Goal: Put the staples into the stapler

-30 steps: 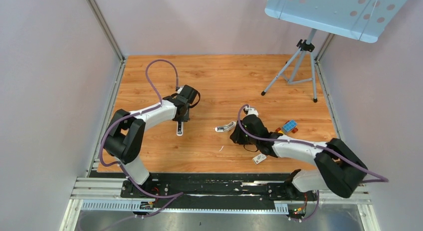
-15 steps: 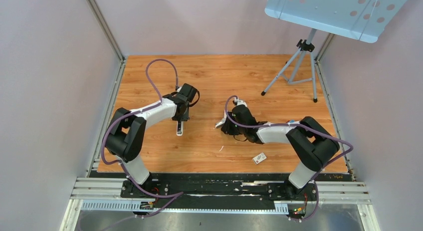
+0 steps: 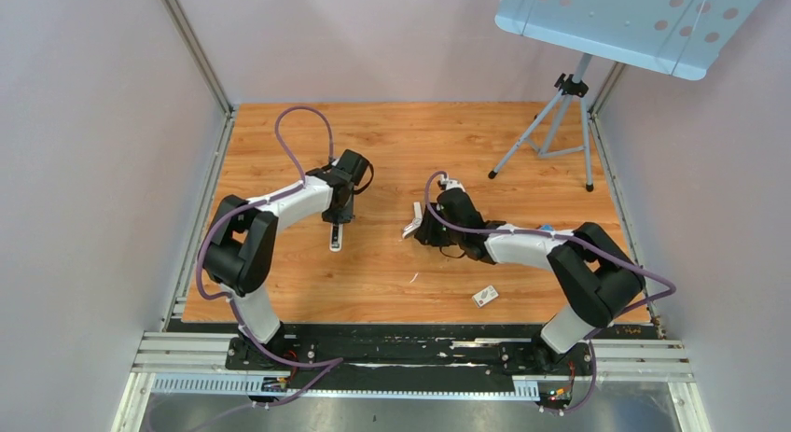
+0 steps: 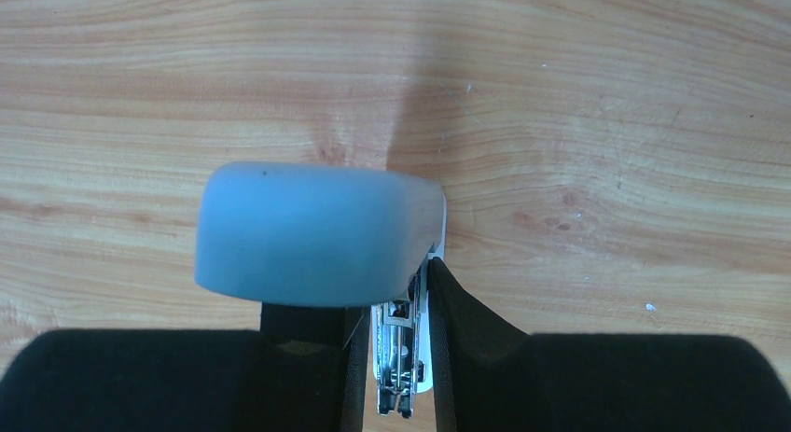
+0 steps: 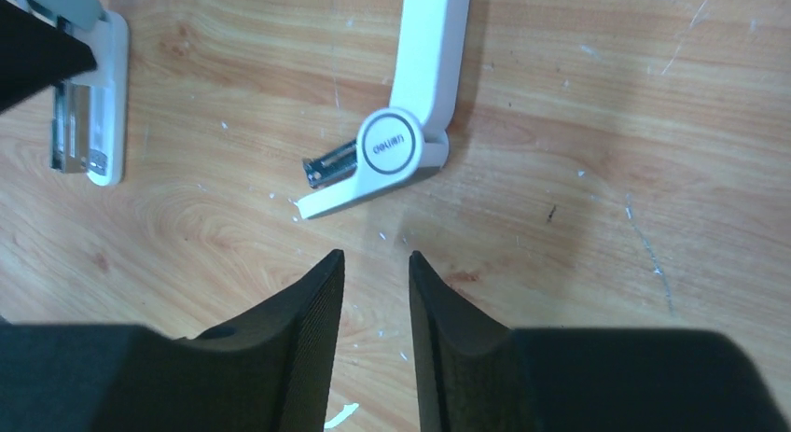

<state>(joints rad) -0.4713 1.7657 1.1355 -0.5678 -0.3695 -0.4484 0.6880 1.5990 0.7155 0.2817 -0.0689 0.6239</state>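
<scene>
One slim white-and-silver stapler [image 3: 336, 239] lies on the wooden counter [image 3: 420, 143] left of centre, its long axis running roughly near to far. Its far end is caught in the left end effector [image 3: 339, 222]. In the left wrist view the metal channel [image 4: 399, 371] sits clamped between the two black fingers [image 4: 457, 329]. The pale lid [image 4: 317, 231] is lifted toward the lens and hides the tip of the left finger. The white base shows as a thin edge beside the lid. To the stapler's right, across a stretch of bare wood, the right end effector [image 5: 375, 257] is low over the counter with its fingers only narrowly parted and nothing between them. Just ahead of those fingertips, not touching them, lies a white hinged piece [image 5: 401, 143] with a round hub and a short metal stub, its two arms spread at an angle. From the right wrist the stapler appears at the upper left corner, well apart from that end effector. Nearer the arm bases sits a small white box [image 3: 484, 296]. At the far right corner stands a tripod [image 3: 550, 133] under a pale blue perforated panel [image 3: 634, 17].
</scene>
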